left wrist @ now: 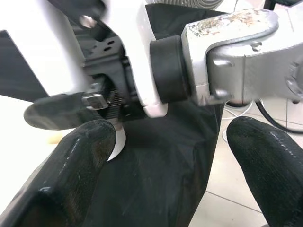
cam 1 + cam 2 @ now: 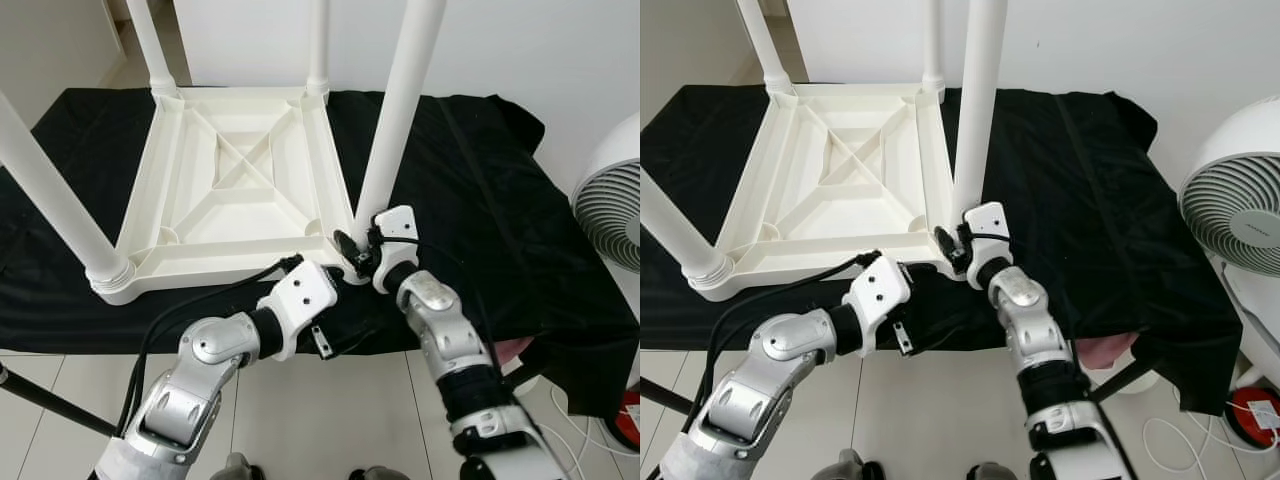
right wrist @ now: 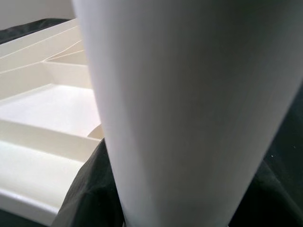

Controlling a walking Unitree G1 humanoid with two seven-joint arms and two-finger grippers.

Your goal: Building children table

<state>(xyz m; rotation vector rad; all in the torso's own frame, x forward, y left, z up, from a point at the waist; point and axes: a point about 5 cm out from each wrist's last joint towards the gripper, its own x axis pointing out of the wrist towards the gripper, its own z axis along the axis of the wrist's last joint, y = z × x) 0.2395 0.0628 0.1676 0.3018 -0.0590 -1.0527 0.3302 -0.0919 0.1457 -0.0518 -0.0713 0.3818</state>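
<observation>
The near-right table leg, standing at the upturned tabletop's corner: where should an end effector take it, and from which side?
Low on the round shaft of the near-right leg, just above its socket in the tabletop, coming from the robot's side where the black cloth lies open. The right end effector is already there; a low grip likely steadies it while it leans.

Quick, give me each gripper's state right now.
Left gripper: open, holding nothing, fingers spread over the black cloth near the table's corner.
Right gripper: at the base of the white table leg; whether it is closed on it cannot be told.
</observation>
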